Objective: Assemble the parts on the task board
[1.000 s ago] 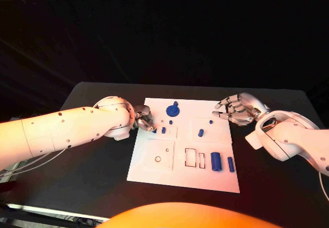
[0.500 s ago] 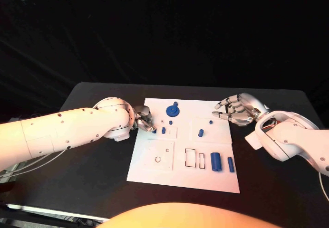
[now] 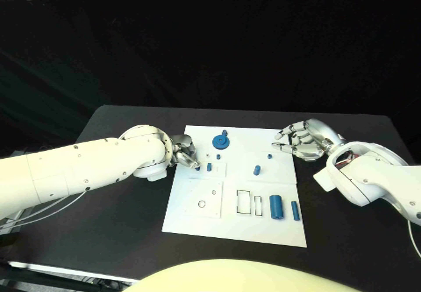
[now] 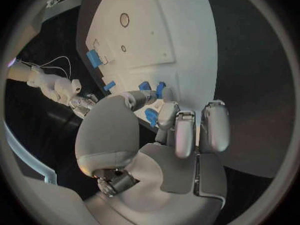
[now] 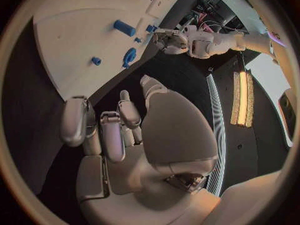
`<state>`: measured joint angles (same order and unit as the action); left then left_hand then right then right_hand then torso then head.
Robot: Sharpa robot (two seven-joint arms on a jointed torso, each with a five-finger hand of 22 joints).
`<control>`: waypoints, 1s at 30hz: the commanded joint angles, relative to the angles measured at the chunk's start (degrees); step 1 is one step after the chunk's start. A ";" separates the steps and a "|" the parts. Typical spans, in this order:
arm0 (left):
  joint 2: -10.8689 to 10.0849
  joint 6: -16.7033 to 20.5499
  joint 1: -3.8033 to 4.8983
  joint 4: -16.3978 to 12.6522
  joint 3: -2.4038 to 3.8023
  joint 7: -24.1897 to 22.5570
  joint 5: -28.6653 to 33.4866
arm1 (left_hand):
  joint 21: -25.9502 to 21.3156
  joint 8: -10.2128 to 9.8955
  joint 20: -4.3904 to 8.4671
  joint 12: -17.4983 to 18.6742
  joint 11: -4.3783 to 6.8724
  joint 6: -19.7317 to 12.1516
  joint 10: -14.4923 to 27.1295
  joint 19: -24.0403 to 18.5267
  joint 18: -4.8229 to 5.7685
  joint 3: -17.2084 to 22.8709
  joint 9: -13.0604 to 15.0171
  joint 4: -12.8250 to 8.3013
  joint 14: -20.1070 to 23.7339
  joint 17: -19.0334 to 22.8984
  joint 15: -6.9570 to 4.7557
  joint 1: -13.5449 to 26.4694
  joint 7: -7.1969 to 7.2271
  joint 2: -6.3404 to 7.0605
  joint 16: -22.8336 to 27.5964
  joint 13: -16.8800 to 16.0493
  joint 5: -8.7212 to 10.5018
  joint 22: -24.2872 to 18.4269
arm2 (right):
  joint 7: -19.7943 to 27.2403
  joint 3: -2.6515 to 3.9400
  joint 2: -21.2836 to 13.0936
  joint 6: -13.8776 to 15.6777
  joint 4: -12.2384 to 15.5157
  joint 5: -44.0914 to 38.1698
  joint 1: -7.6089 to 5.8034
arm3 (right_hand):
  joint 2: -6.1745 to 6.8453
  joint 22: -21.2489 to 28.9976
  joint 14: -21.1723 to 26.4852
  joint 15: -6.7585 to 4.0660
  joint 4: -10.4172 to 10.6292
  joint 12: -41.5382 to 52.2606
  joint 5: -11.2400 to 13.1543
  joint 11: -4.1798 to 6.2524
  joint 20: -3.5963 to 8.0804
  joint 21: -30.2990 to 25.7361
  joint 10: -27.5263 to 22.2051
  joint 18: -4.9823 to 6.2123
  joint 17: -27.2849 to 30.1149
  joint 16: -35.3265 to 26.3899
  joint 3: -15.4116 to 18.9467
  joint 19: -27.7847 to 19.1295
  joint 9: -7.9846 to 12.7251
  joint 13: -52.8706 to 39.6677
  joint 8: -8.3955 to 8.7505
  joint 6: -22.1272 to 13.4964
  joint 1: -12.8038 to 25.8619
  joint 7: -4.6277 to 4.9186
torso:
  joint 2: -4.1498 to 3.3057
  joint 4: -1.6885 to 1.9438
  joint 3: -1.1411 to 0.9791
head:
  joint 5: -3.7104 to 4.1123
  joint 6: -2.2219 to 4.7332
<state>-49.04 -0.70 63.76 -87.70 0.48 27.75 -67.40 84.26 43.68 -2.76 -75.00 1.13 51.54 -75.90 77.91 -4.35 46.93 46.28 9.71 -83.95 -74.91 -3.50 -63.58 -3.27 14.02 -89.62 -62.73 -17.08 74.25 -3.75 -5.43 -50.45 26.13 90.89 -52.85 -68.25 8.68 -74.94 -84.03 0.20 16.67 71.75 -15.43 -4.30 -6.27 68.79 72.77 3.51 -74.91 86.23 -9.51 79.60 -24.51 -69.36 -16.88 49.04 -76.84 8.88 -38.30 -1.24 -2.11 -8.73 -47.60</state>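
The white task board (image 3: 198, 219) lies in the middle of the black table. My left hand (image 3: 184, 152) hovers at the board's left edge with its fingers curled, a small blue part pinched in them. Its fingertips (image 4: 167, 113) are close to another small blue part (image 3: 208, 165) (image 4: 144, 86). A round blue part (image 3: 221, 142) stands at the far edge. My right hand (image 3: 303, 140) hangs by the far right corner, fingers (image 5: 119, 117) curled in on nothing. A blue peg (image 3: 257, 170), a blue cylinder (image 3: 277, 207) and a blue bar (image 3: 295, 210) lie on the board's right half.
Rectangular outlined slots (image 3: 249, 202) and a small ring (image 3: 202, 204) mark the board's near half. Black table (image 3: 114, 225) surrounds the board on all sides. Loose cables (image 3: 35, 210) trail under my left arm at the table's left edge.
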 commanded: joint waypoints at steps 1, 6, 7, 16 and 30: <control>0.38 -1.79 -0.61 -0.39 -0.43 -0.71 2.17 | 0.06 -0.16 0.17 -0.24 0.07 0.11 -0.49 0.43 0.74 7.53 -0.12 -8.06 -6.05 -15.09 -0.55 0.69 0.53 0.19 -0.38 -0.14 -0.04 0.04 | 0.37 0.01 -0.03 -0.08 0.04 -0.43 0.04 | -0.16 -2.70 -3.96 -0.30 -0.08 -0.01 0.27 0.22 0.30 -0.08 0.14 1.09 -7.30 -0.36 -0.32 0.02 -0.01 -0.01 -0.22 -0.54 0.47 -0.05 | 0.00 -0.04 0.02 | 0.00 -0.03; 0.37 -2.08 -0.61 -0.35 -0.43 -0.63 2.37 | 0.04 -0.27 0.24 -0.28 0.21 0.23 -0.71 0.48 0.76 6.90 -0.15 -7.88 -6.05 -15.09 -0.65 1.02 0.73 0.47 -0.38 -0.32 -0.04 0.08 | 0.35 0.01 -0.04 -0.08 0.04 -0.43 0.05 | -0.16 -2.70 -3.96 -0.30 -0.08 -0.01 0.27 0.22 0.30 -0.08 0.14 1.09 -7.30 -0.36 -0.32 0.02 -0.01 -0.01 -0.22 -0.54 0.47 -0.05 | 0.00 0.01 0.02 | 0.05 0.01; 0.37 -2.11 -0.61 -0.32 -0.43 -0.61 2.39 | 0.05 -0.29 0.25 -0.28 0.23 0.25 -0.73 0.52 0.77 6.81 -0.16 -7.85 -6.05 -15.09 -0.66 1.07 0.75 0.50 -0.38 -0.34 -0.03 0.13 | 0.35 0.01 -0.04 -0.08 0.04 -0.44 0.05 | -0.18 -2.71 -3.96 -0.31 -0.09 -0.04 0.26 0.23 0.31 -0.11 0.12 1.09 -7.30 -0.37 -0.38 0.03 0.01 0.03 -0.29 -0.57 0.45 -0.06 | 0.00 0.00 0.00 | 0.04 0.01; 0.36 -2.36 -0.61 -0.02 -0.43 -0.37 2.43 | 0.00 -0.35 0.30 -0.24 0.29 0.31 -0.78 0.48 0.76 6.52 -0.18 -7.70 -6.05 -15.09 -0.71 1.21 0.84 0.54 -0.38 -0.34 -0.03 0.06 | 0.35 0.01 -0.05 -0.04 0.04 -0.44 0.05 | -0.20 -2.74 -3.97 -0.31 -0.10 -0.04 0.25 0.23 0.32 -0.07 0.14 1.08 -7.30 -0.37 -0.41 0.06 0.02 0.03 -0.32 -0.58 0.43 -0.06 | 0.02 -0.03 0.01 | -0.02 -0.03; 0.43 -0.76 -0.60 0.72 -0.43 -0.20 2.68 | -0.24 -0.99 0.54 0.54 0.51 0.44 -0.46 0.42 0.74 4.15 -0.38 -6.34 -6.05 -15.09 -0.94 1.97 1.20 0.53 -0.38 0.39 0.64 -0.15 | 0.37 0.01 -0.12 0.09 0.07 -0.44 0.05 | -0.20 -2.72 -3.96 -0.32 -0.10 -0.04 0.25 0.23 0.32 -0.10 0.14 1.09 -7.29 -0.39 -0.43 0.05 0.03 0.03 -0.34 -0.60 0.43 -0.06 | 0.07 -0.02 -0.04 | 0.03 0.03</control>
<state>-48.76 -0.80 63.49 -87.03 0.31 27.74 -65.56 84.26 42.89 -2.55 -74.68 1.52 51.99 -76.30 78.11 -4.35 46.03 46.04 8.79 -84.03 -74.91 -3.97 -62.20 -2.61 14.32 -89.62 -62.49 -16.80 74.21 -3.76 -5.43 -50.54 26.19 90.88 -52.85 -68.24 8.68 -74.92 -84.03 0.21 16.51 71.75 -15.43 -4.30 -6.27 68.79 72.77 3.51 -74.90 86.23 -9.68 79.60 -24.51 -69.35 -16.87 48.84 -76.84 8.68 -38.29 -1.28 -2.14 -8.74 -47.63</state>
